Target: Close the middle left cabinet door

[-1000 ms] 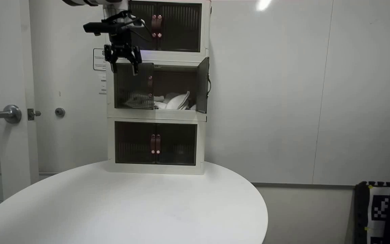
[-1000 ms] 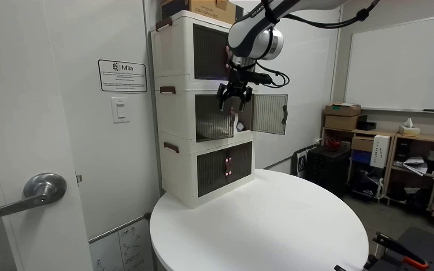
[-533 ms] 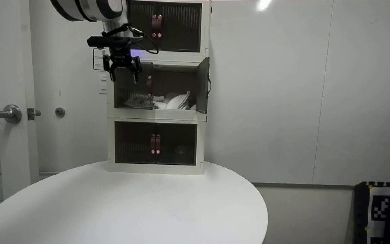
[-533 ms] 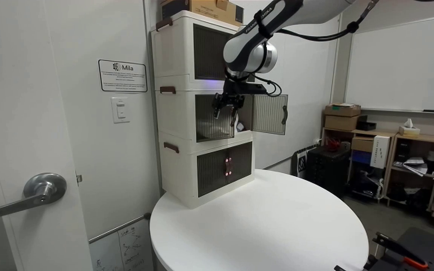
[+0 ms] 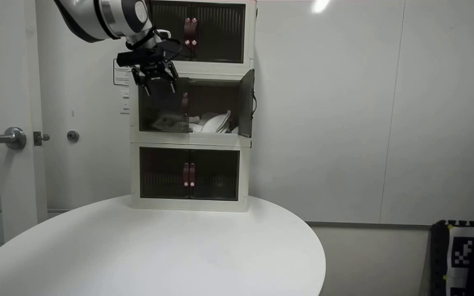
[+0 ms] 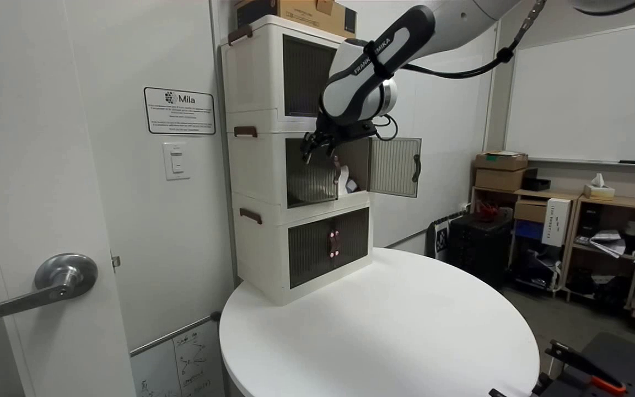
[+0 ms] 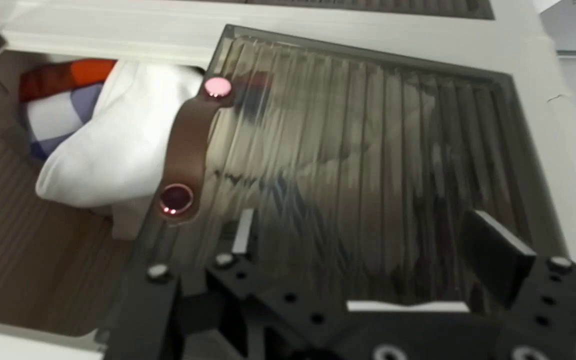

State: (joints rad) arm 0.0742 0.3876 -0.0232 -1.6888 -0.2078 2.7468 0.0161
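Middle left cabinet door [image 7: 348, 135], across left half of middle compartment [image 5: 214, 95], swings slightly further in, looks just ajar; Robotiq gripper [image 5: 161, 93] now tilts toward it, fingers [image 7: 500, 262] spread apart, nothing between, contact unclear; closing seems nearly done, short push likely remaining.

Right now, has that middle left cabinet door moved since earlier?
Yes: in an exterior view, the door swung slightly right, nearer shut, relative to the bottom cabinet.

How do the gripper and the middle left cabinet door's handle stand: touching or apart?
Apart: the wrist view shows some of the door between the gripper and the brown handle.
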